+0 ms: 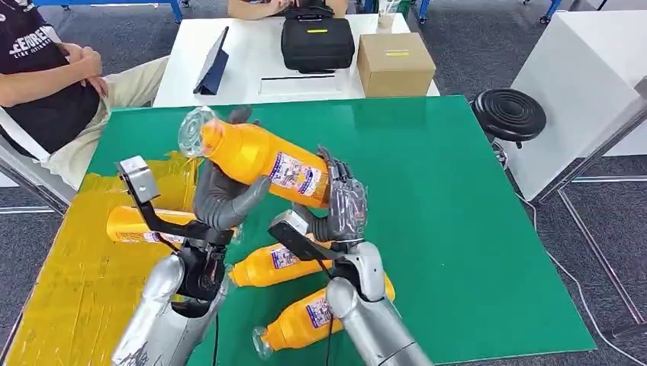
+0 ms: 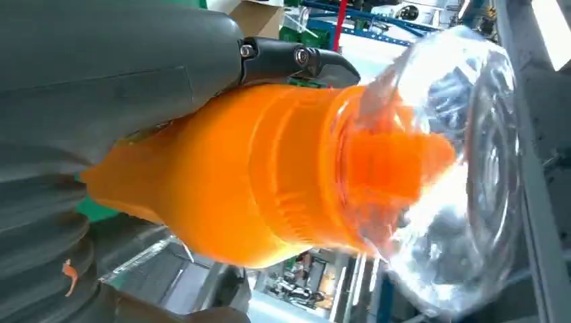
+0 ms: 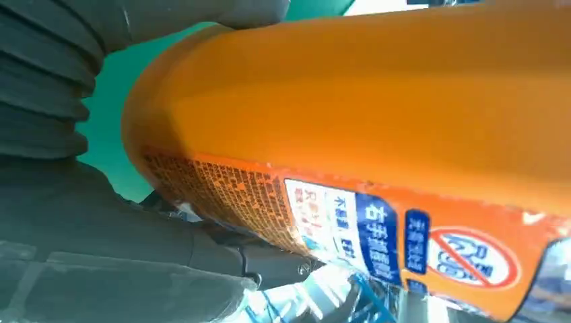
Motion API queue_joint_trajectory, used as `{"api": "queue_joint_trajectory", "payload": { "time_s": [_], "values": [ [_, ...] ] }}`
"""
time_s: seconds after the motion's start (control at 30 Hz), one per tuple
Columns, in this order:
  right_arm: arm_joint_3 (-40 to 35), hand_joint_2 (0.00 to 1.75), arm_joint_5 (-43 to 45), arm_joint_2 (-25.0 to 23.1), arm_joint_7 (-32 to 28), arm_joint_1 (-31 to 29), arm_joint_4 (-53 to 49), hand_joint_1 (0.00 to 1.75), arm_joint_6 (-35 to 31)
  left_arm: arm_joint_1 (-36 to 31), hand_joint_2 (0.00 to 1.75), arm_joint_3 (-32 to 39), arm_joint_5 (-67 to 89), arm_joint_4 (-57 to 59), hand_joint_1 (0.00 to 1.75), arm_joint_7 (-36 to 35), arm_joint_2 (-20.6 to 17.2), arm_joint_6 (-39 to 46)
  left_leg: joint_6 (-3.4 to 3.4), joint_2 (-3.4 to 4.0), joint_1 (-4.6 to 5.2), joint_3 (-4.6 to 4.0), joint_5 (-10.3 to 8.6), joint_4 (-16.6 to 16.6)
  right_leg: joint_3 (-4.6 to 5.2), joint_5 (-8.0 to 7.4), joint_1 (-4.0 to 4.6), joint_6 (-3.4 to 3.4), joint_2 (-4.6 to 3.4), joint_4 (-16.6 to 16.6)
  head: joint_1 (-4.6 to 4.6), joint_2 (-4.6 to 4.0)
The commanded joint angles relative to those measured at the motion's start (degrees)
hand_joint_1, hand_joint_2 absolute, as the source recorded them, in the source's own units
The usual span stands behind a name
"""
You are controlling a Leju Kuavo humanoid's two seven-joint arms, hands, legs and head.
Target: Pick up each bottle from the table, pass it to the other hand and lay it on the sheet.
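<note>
Orange bottle (image 1: 255, 156) held by the right robot hand above the green bench (image 1: 458, 221).

The left robot hand (image 1: 225, 200) is spread open around its neck end below the clear cap; the right robot hand (image 1: 343, 202) clasps its base end, fingers partly hidden behind the label. Beneath the held bottle, two more orange bottles (image 1: 278, 263) lie on the bench, part-covered by the arms; another (image 1: 137, 225) lies on the yellow sheet (image 1: 69, 282).
</note>
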State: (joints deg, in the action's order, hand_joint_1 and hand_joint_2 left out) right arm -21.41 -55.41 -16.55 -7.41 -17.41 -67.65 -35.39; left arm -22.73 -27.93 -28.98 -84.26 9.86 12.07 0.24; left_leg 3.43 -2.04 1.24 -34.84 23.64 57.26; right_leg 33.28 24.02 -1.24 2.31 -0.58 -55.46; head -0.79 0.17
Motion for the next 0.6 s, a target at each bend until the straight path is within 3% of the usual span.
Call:
{"api": "queue_joint_trajectory", "payload": {
  "time_s": [0.03, 0.17, 0.6],
  "values": [
    [-8.8, 1.75, 2.3, 0.2, 0.2, -4.3, 8.2, 1.75, 2.5, -3.0, 1.75, 0.1, -0.6, 4.1, 0.0, -0.5, 0.2, -0.3, -0.25, 0.22, -0.13, 0.17, 0.11, 0.0, -0.22, 0.05, 0.15, -0.14, -0.04, 0.1, 0.02, 0.0],
    [-8.8, 1.75, 2.4, 0.4, 0.3, -4.4, 8.2, 1.75, 2.5, -2.9, 1.75, 0.1, -0.6, 4.1, 0.0, -0.5, 0.2, -0.3, -0.21, 0.08, -0.12, 0.15, 0.07, 0.0, -0.21, 0.06, 0.13, -0.12, 0.08, 0.1, 0.02, 0.0],
    [-19.2, 1.75, 7.1, -1.2, -1.7, -8.6, 11.2, 1.75, 5.7, -4.1, 1.75, 1.9, -1.6, 5.8, 0.0, -0.6, 1.2, 0.5, -0.21, 0.1, -0.12, 0.1, 0.07, 0.0, -0.16, 0.05, 0.13, -0.11, 0.05, 0.1, 0.02, 0.0]
  ]
}}
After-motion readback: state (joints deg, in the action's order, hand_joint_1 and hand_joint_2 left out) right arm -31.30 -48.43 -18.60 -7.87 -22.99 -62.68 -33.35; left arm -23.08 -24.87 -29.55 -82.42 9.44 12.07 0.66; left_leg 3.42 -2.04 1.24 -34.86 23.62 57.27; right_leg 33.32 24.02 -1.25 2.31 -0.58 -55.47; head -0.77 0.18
